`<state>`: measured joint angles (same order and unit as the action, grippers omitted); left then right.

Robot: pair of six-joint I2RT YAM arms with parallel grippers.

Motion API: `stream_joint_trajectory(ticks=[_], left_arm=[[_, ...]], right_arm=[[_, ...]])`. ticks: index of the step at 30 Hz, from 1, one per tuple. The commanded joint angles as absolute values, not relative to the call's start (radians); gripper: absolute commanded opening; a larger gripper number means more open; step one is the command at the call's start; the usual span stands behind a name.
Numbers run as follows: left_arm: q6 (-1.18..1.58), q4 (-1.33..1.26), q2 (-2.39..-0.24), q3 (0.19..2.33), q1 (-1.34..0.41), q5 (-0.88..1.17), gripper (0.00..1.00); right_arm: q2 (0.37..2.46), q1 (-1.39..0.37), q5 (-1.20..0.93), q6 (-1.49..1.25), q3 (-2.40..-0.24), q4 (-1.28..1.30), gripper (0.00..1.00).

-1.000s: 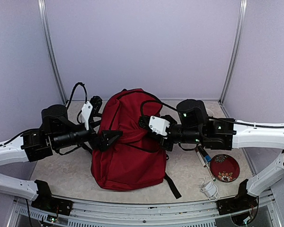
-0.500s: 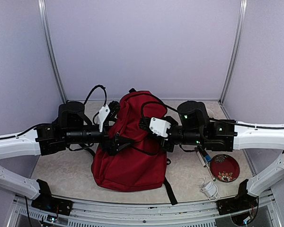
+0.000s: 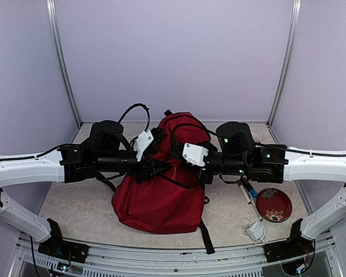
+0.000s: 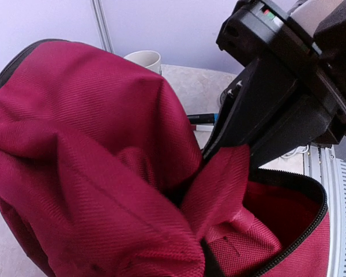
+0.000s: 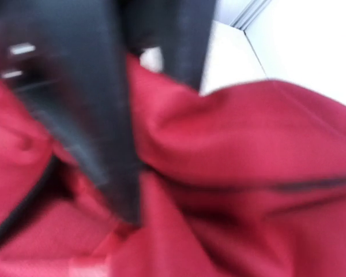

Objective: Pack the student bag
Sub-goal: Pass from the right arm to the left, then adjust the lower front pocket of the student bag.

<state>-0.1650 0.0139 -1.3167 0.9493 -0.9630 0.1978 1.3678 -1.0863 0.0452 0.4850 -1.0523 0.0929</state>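
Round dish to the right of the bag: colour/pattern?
The dish is dark red, with a pale floral motif near its near edge. It shows best in the top external view.

We see a dark-red student bag [image 3: 161, 202] with a black zipper [image 4: 324, 202] and black straps [image 3: 205, 238]. The plate [image 3: 274, 203] is red with a pale flower pattern, the mug [image 4: 143, 59] cream, the coiled cable [image 3: 255, 231] white, the table [image 3: 75, 202] mottled beige, and the walls [image 3: 173, 57] pale lilac.
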Motion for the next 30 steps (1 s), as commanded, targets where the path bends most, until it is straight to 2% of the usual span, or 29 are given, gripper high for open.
stream_joint_trajectory(ticks=[1,3,4,7,10,13,16,21,27,30], left_arm=[[-0.205,-0.02,-1.333,0.987,-0.994,0.246,0.0],[-0.194,-0.038,-1.325,0.981,-0.994,0.195,0.0],[-0.183,-0.05,-1.32,0.979,-0.994,0.145,0.0],[-0.168,-0.086,-1.297,0.983,-1.01,-0.063,0.0],[-0.212,-0.093,-1.291,1.014,-1.055,-0.237,0.0],[-0.277,-0.099,-1.298,1.04,-1.099,-0.315,0.0],[-0.29,-0.1,-1.304,1.055,-1.105,-0.321,0.0],[-0.272,-0.124,-1.29,1.048,-1.106,-0.319,0.0],[-0.281,-0.126,-1.291,1.063,-1.108,-0.313,0.0],[-0.297,-0.146,-1.281,1.046,-1.108,-0.327,0.0]], right_arm=[[1.361,-1.063,-0.007,0.472,-1.122,-0.02,0.0],[1.354,-1.053,-0.005,0.444,-1.126,0.002,0.0],[1.352,-1.05,-0.003,0.43,-1.133,0.026,0.06],[1.342,-1.049,-0.032,0.372,-1.185,0.173,0.45],[1.3,-1.042,-0.177,0.295,-1.218,0.311,0.61],[1.26,-1.034,-0.429,0.275,-1.218,0.403,0.72],[1.272,-1.035,-0.529,0.243,-1.216,0.408,0.76],[1.303,-1.032,-0.493,0.23,-1.143,0.326,0.77],[1.376,-0.974,-0.442,0.214,-1.062,0.25,0.75],[1.469,-0.963,-0.448,0.215,-1.14,0.334,0.71]])
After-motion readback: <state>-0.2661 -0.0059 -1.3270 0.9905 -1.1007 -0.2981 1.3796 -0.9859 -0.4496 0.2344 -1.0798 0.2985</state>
